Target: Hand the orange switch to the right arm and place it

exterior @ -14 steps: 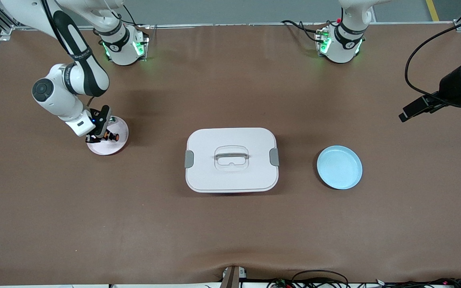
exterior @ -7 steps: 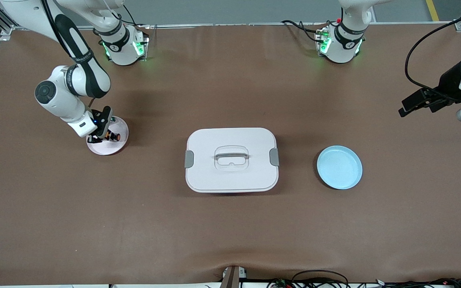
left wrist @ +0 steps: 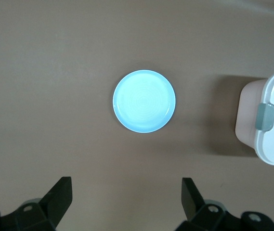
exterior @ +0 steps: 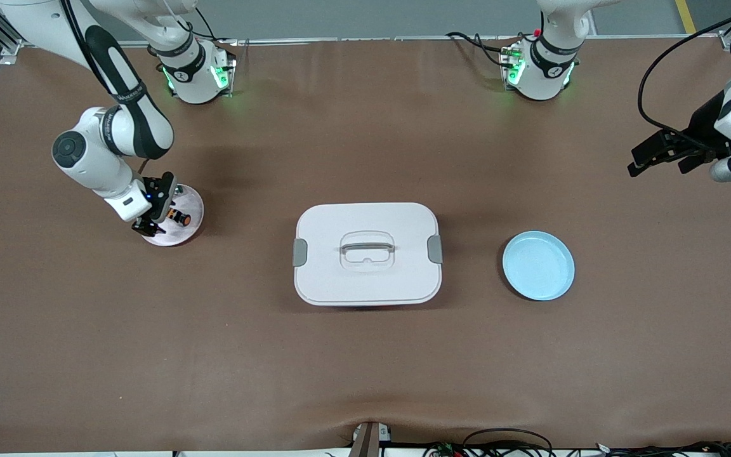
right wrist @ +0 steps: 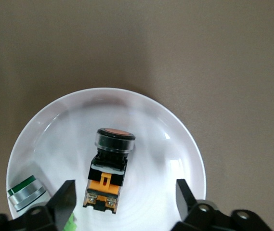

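The orange switch [exterior: 178, 218] lies on its side on a white plate [exterior: 191, 202] toward the right arm's end of the table. In the right wrist view the switch [right wrist: 109, 168] shows its black collar, orange cap and orange-tan end, on the plate [right wrist: 168, 154]. My right gripper [exterior: 151, 222] hangs low over the plate, open, its fingers either side of the switch's tan end without touching it [right wrist: 124, 192]. My left gripper [exterior: 657, 166] is open and empty, up over the left arm's end of the table [left wrist: 127, 185].
A small clear-silver part with green marking [right wrist: 26, 191] lies on the same plate beside the switch. A white lidded box [exterior: 367, 254] stands at the table's middle. A light blue plate [exterior: 538, 265] lies between the box and the left arm's end, and it also shows in the left wrist view [left wrist: 144, 101].
My right gripper has shifted slightly over the plate while the switch stays lying there. My left gripper has drifted toward the robots' side of the table.
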Available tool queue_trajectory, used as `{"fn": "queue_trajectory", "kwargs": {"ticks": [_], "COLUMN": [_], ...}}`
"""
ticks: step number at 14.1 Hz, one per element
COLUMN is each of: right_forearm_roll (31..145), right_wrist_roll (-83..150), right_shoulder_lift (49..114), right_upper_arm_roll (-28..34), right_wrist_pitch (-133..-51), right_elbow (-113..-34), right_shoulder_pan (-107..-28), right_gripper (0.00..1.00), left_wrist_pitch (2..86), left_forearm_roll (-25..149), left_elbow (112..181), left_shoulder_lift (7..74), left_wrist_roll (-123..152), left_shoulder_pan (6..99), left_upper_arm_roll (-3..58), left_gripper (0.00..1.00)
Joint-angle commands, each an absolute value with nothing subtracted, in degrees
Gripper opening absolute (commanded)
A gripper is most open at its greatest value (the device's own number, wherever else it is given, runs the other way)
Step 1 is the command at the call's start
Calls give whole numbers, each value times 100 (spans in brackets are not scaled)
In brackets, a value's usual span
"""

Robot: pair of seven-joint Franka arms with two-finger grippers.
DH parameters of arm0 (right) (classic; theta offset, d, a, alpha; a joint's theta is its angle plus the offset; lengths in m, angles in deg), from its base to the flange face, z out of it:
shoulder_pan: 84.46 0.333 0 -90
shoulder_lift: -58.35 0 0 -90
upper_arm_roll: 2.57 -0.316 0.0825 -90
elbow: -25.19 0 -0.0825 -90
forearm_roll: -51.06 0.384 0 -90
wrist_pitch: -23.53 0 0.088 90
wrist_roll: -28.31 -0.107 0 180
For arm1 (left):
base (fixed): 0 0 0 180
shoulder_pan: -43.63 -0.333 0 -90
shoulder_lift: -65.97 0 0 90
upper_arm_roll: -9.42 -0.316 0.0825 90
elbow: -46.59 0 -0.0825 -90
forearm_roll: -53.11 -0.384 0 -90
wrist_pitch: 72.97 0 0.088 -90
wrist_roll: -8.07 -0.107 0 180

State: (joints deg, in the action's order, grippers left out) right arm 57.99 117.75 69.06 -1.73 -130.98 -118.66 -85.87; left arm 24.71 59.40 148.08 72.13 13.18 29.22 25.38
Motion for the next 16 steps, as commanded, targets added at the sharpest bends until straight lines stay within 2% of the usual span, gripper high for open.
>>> {"fn": "queue_trajectory", "kwargs": {"ticks": [1, 3, 5, 8, 11, 14, 16], "right_forearm_roll": [6089, 6292, 6310, 6310, 6275, 6004, 5583], "right_wrist_roll": [11840, 11779, 11429, 10700, 9516, 8259, 7415], "right_shoulder_lift": [6890, 6898, 6898, 6898, 6898, 7082, 7127], "right_upper_arm_roll": [-257, -231, -231, -231, -231, -240, -248], "right_wrist_pitch": [-12048, -11011, -10358, -10041, -9452, -9424, -9442], "right_elbow": [-11082, -10343, -9788, -9199, -8234, -7258, -7053], "right_shoulder_pan": [-8762, -8797, -8868, -8999, -9008, -8938, -8930], "right_gripper": [100, 100, 100, 100, 100, 100, 100], "left_wrist_pitch": [2599, 2643, 2705, 2705, 2749, 2845, 2863], "left_forearm_roll": [5899, 5917, 5908, 5908, 5856, 5838, 5829], "left_elbow": [14942, 14933, 14933, 14942, 14951, 15064, 15161], "left_shoulder_lift": [7326, 7317, 7291, 7291, 7256, 7308, 7378], "left_wrist_roll": [1106, 1106, 1106, 1106, 1168, 1203, 1212], "left_shoulder_pan": [2869, 2860, 2869, 2842, 2851, 2851, 2851], "left_upper_arm_roll": [2560, 2560, 2560, 2551, 2612, 2612, 2612], "left_gripper": [100, 100, 100, 100, 100, 100, 100]}}
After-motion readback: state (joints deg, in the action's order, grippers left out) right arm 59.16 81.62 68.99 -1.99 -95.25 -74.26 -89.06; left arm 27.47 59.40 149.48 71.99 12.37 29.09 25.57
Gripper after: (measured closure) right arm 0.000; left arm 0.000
